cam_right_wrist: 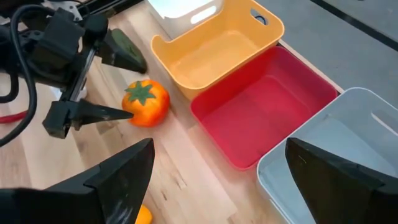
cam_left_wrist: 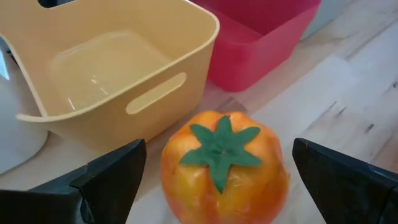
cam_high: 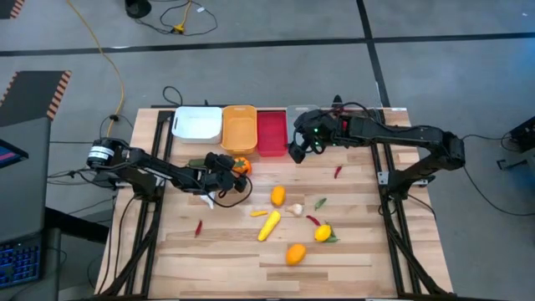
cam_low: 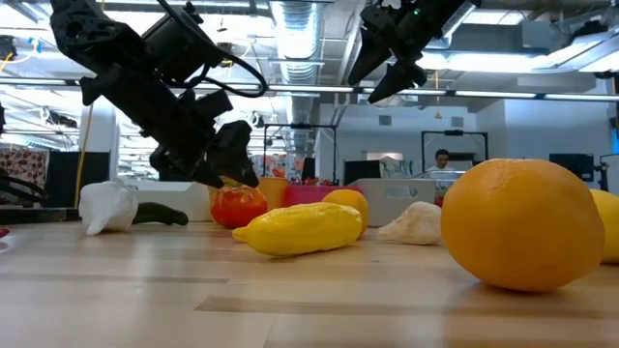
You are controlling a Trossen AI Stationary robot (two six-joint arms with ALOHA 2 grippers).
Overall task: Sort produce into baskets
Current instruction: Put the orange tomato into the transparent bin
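An orange-red tomato with a green star stem (cam_left_wrist: pixel 224 168) rests on its underside on the table, just in front of the orange basket (cam_high: pixel 238 127). My left gripper (cam_high: pixel 235 167) is open. Its fingers (cam_left_wrist: pixel 106 177) stand on either side of the tomato, and I see no touch. The white basket (cam_high: pixel 196 123), the red basket (cam_high: pixel 271 132) and the grey basket (cam_right_wrist: pixel 336 155) stand in a row along the far edge. My right gripper (cam_high: pixel 297 152) is open and empty. It hovers over the near ends of the red and grey baskets.
Loose produce lies mid-table: an orange fruit (cam_high: pixel 277 196), yellow corn (cam_high: pixel 268 225), garlic (cam_high: pixel 294 210), a lemon (cam_high: pixel 323 232), an orange pepper (cam_high: pixel 295 253), red chillies (cam_high: pixel 338 171) (cam_high: pixel 199 227), and a green piece (cam_high: pixel 320 202). A dark green vegetable (cam_high: pixel 196 163) lies by my left arm.
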